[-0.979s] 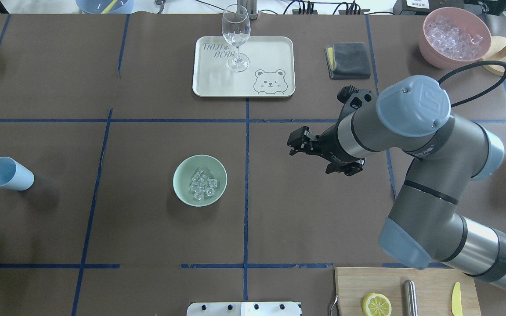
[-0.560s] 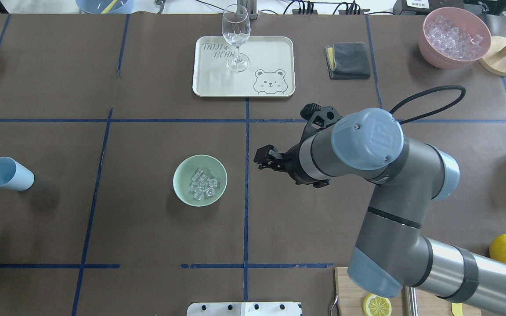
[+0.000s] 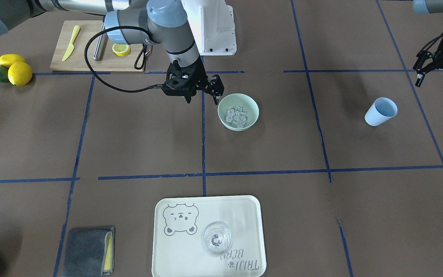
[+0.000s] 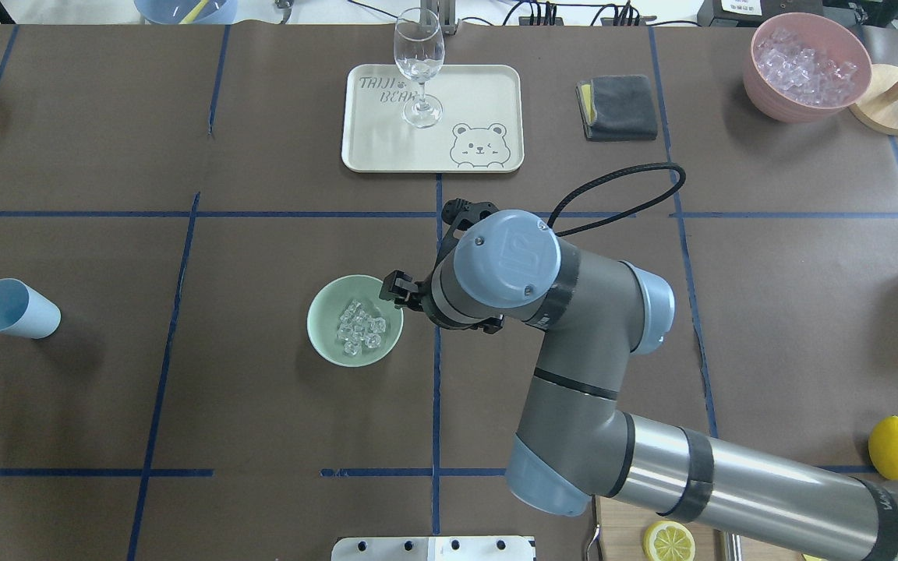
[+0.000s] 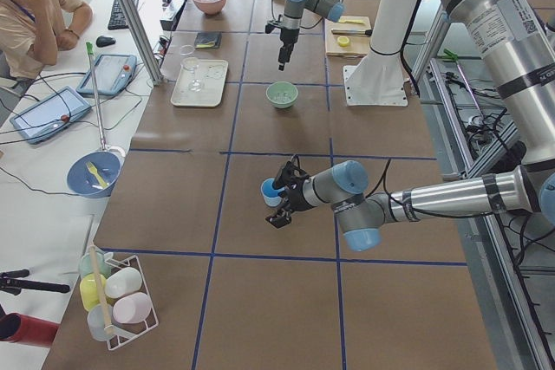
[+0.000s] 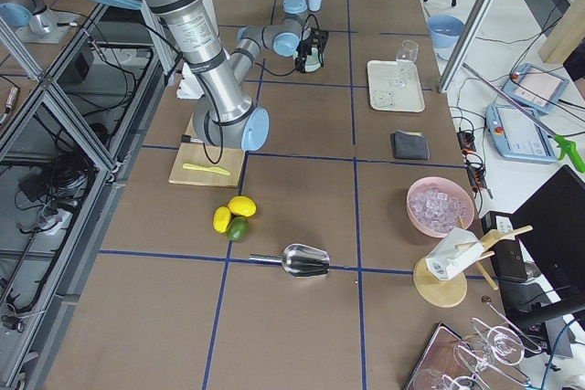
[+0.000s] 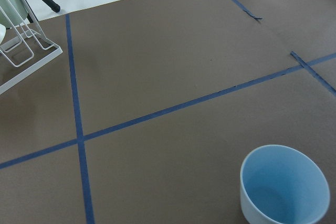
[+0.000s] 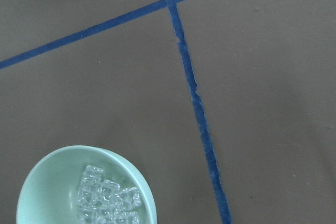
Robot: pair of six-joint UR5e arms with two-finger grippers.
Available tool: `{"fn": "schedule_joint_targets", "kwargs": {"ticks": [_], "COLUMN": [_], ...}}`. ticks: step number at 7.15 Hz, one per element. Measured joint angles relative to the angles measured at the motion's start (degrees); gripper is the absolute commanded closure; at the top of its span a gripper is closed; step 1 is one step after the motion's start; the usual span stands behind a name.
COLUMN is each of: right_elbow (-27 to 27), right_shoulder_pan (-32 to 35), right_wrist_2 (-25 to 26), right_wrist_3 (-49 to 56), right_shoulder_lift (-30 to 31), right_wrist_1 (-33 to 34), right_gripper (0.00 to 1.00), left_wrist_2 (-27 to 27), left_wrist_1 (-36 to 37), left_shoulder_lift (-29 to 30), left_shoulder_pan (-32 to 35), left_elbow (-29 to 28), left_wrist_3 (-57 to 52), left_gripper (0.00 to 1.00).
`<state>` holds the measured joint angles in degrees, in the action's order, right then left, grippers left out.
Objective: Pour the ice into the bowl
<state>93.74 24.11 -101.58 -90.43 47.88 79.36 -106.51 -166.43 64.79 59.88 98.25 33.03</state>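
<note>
The mint-green bowl (image 4: 318, 321) stands near the table's middle with the ice (image 4: 361, 327), several small clear cubes, lying inside it. The bowl (image 3: 253, 108) and ice (image 3: 237, 116) also show from the front, and the bowl (image 8: 37, 182) and ice (image 8: 107, 200) sit at the lower left of the right wrist view. My right gripper (image 3: 203, 99) hangs open and empty just beside the bowl's rim on the robot's right. An empty blue cup (image 3: 381, 111) stands upright far on the robot's left. My left gripper (image 3: 435, 85) hovers open to the left of it, holding nothing.
A cream tray (image 4: 488, 93) with a wine glass (image 4: 418, 62) lies at the far side. A grey cloth (image 4: 619, 107) and a pink bowl (image 4: 761, 86) of ice sit far right. A cutting board (image 3: 87, 57) and lemons (image 3: 18, 72) lie near the robot's base.
My right arm has swung leftward across the table, bringing its open gripper from right of centre to the bowl's rim. Bowl, ice and cup have not moved.
</note>
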Motion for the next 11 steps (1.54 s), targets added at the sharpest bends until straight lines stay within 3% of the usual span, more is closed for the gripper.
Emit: {"fn": "schedule_joint_targets", "kwargs": {"ticks": [1,4,5,6,7,11], "right_elbow": [-3.92,-9.58,-11.35,-12.91,-13.83,-13.95], "right_shoulder_pan": [-0.47,-2.1,-2.35,-2.43,-2.46,-1.87], "right_wrist_2": [0.03,-0.11,0.06,0.2,0.28,0.04], "right_wrist_3": [1.17,6.81,7.69,8.01,8.09,8.5], "right_shoulder_lift": [-3.02,-7.72,-8.53,-9.28,-9.6,-9.88], "right_wrist_1": [0.61,5.33,5.69,5.76,5.73,5.3], "right_gripper": [0.04,0.21,0.36,0.83,1.0,1.0], "left_wrist_2": [-4.5,-6.93,-6.61,-5.71,-4.82,-4.65], "left_wrist_1": [5.72,10.31,10.45,10.49,10.49,10.65], "left_shoulder_lift": [2.96,5.82,5.92,5.94,5.96,5.27], "left_shoulder_pan": [4.09,7.15,7.22,7.25,7.29,7.4], "left_elbow": [-0.1,-0.38,-0.39,-0.39,-0.4,0.31], "left_wrist_3": [-3.91,-7.41,-7.47,-7.47,-7.46,-7.45], "left_gripper": [0.0,0.0,0.0,0.0,0.0,0.0]}}
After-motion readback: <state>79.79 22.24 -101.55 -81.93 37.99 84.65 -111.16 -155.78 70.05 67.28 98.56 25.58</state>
